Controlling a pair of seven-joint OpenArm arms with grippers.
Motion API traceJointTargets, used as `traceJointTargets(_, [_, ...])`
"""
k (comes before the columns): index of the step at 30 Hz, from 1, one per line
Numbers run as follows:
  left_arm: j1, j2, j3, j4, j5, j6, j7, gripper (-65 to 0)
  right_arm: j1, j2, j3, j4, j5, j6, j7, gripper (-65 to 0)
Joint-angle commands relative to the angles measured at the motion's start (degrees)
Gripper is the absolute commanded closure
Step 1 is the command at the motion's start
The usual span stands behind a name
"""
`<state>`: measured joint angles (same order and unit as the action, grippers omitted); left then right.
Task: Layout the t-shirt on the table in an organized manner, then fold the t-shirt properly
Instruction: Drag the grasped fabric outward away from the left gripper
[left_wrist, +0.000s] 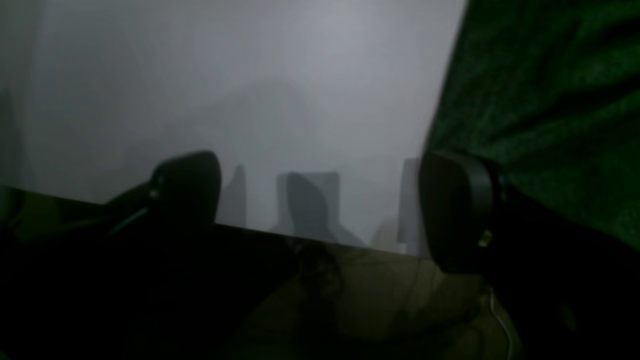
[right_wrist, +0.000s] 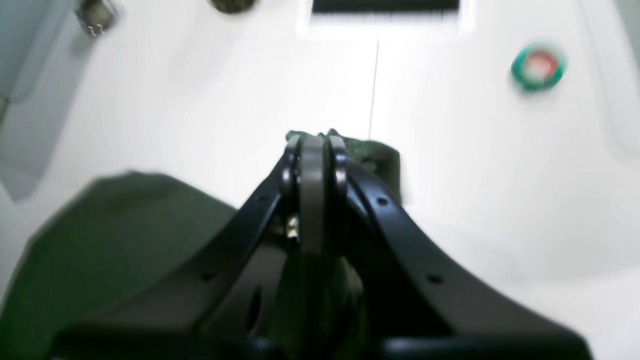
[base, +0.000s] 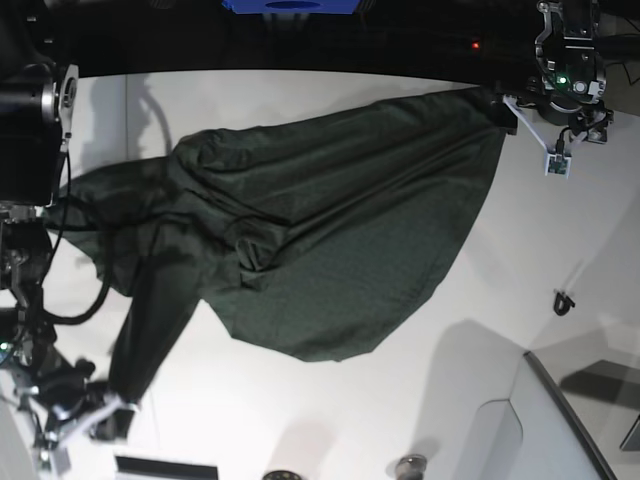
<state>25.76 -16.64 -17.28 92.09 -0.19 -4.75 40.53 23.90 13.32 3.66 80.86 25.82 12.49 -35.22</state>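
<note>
At the base view's left, the right gripper (base: 112, 418) is clamped on a corner of the large dark green, wrinkly fabric t-shirt (base: 310, 240); its wrist view shows cloth pinched between closed jaws. The shirt stretches diagonally across the wide, smooth white table (base: 470, 330), its long axis running from that low left corner to the upper right. There the left gripper (left_wrist: 320, 200) stands spread wide, seemingly empty, with cloth just beside one finger. Bare table lies below and to the right of the shirt's curved edge for spreading.
</note>
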Motion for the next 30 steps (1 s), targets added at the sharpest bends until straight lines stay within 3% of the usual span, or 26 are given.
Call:
traceJointTargets(1, [0.13,-0.72,-0.35,1.05,0.32,0.23,-0.49,-59.9,1.99,-0.27,-1.33,2.88,1.03,0.56,1.95,-0.5])
traceJointTargets(6, [-0.13,-0.63,-0.35,1.05,0.32,0.23,-0.49,-59.9,-2.58,-2.9,-12.32,9.12,1.03,0.56,1.6,-0.5])
traceJointTargets(13, [-0.48,-0.54,-0.26,1.05,0.32,0.23,-0.49,-59.9,-9.97,-7.39,-29.38,9.47,0.77,0.56,1.6,-1.7])
traceJointTargets(16, [-0.57,-0.54,-0.26,1.05,0.32,0.23,-0.49,-59.9,-10.32,-6.86,-33.24,9.47,0.68,0.12,1.51,-16.4])
traceJointTargets(19, [-0.57,-0.54,-0.08,1.14,-0.03,0.23,-0.49,-59.9,-11.81,-4.31,-29.2,10.44,1.12,0.39,1.51,-41.6])
traceJointTargets(20, [-0.57,-0.54,0.0,1.14,-0.03,0.23,-0.49,-59.9,-12.78,-3.34,-26.74,11.93,1.12,0.39,1.51,-46.5])
traceJointTargets(21, [-0.57,-0.45,0.09,1.22,-0.12,0.23,-0.49,-59.9,-14.01,-2.38,-23.92,13.51,1.12,0.39,1.51,-47.0])
traceJointTargets(23, [-0.4,-0.1,0.27,1.4,-0.12,0.23,-0.58,-59.9,-17.0,-0.79,-16.45,16.06,1.12,0.48,1.6,-35.7])
traceJointTargets(27, [0.13,2.01,0.44,4.04,-0.12,0.14,-0.67,-59.9,-22.01,-0.44,-2.47,14.74,0.77,0.48,0.8,0.0])
traceJointTargets(29, [0.13,3.41,0.44,5.8,-0.12,0.05,-0.67,-56.8,-23.5,-0.44,1.92,12.28,0.77,0.48,-1.92,-2.6])
traceJointTargets(30, [0.13,4.03,0.44,6.5,-0.12,-0.04,-0.67,-52.2,-23.86,-0.44,3.06,11.23,0.77,0.48,-3.06,-2.0])
